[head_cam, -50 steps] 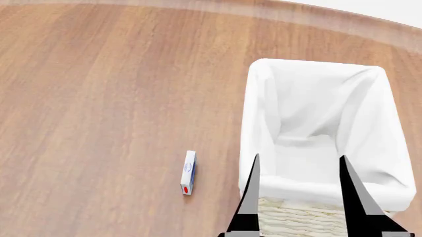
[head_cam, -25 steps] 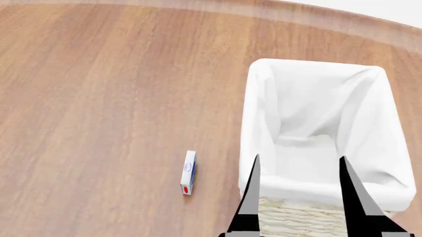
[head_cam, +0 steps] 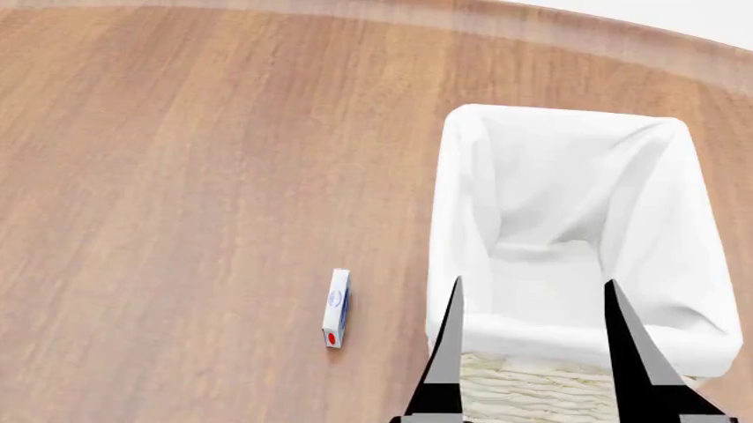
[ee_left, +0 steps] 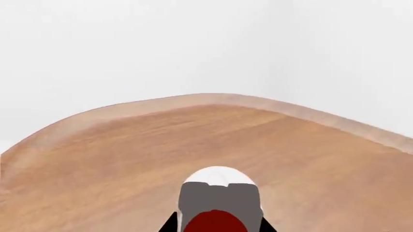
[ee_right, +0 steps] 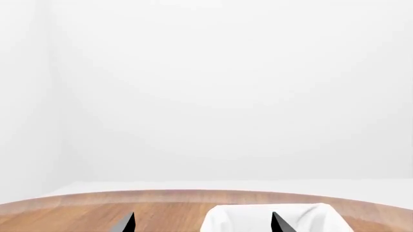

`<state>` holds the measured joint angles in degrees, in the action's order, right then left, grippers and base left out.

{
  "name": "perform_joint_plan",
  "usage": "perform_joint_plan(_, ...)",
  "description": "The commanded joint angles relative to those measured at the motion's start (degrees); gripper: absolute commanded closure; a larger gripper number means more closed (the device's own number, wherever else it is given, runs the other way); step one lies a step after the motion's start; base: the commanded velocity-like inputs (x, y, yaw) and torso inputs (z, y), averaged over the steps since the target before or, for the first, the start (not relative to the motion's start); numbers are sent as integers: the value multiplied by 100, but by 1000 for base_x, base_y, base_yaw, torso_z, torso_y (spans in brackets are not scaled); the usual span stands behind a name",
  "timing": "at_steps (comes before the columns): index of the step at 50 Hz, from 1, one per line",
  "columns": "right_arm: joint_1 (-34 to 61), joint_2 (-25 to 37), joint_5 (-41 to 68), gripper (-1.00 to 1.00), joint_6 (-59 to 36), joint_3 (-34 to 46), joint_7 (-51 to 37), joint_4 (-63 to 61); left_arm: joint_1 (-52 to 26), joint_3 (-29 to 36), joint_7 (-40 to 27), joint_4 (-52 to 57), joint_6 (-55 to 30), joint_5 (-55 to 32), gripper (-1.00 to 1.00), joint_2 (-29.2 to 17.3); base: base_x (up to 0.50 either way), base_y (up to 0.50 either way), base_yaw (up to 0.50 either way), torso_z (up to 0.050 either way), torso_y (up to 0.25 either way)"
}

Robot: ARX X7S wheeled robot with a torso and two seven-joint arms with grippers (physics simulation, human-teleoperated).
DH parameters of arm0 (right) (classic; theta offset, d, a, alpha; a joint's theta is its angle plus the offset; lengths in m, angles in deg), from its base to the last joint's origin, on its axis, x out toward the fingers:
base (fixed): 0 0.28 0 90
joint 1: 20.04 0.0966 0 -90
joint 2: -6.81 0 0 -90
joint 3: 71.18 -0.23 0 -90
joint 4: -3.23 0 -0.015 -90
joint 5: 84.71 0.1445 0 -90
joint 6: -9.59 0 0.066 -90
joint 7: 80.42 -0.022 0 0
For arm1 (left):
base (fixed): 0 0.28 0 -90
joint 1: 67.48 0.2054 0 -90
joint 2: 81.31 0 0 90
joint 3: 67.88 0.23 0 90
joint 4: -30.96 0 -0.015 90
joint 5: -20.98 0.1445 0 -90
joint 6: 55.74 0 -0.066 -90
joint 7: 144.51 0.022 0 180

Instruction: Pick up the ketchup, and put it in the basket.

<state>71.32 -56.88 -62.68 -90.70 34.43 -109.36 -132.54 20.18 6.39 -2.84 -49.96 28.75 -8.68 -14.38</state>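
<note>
The ketchup (ee_left: pixel 218 203) shows only in the left wrist view: a red body with a grey band and a white cap pointing away. My left gripper (ee_left: pixel 219 227) is shut on it, black fingertips (ee_left: pixel 171 223) tight against its sides, above the wooden table. It is out of the head view. The basket (head_cam: pixel 565 119), cream wicker with a white cloth liner, stands at the right of the table. My right gripper (head_cam: pixel 533 282) is open, its fingers spread wide over the basket's near end. In the right wrist view the basket (ee_right: pixel 310 217) lies between and beyond that gripper's (ee_right: pixel 203 217) fingertips.
A small white and blue box with a red dot (head_cam: pixel 337 308) lies on the wooden table (head_cam: pixel 176 176), left of the basket. The table's rounded far edge (head_cam: pixel 588 31) runs across the top of the head view.
</note>
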Motion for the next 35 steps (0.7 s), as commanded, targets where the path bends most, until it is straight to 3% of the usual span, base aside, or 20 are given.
perform_joint_plan(1,27,-109,-86,-100,40,-132,152,76,-213,486,475,1205,-460,159,100,-435,0,0,0,0,0)
perform_joint_plan(5,45,-104,-67,-100,26,-131,144,61,-606,853,678,1676,-966,62,100,-836,0,0,0,0,0)
perform_joint_plan(21,62,-75,7,-100,50,-167,128,54,-1948,1556,1335,1941,-2001,-337,100,-1587,0,0,0,0,0)
perform_joint_plan(35,77,-41,71,-100,55,-144,162,92,-2998,2386,2276,1449,-2477,-566,100,-1701,0,0,0,0,0)
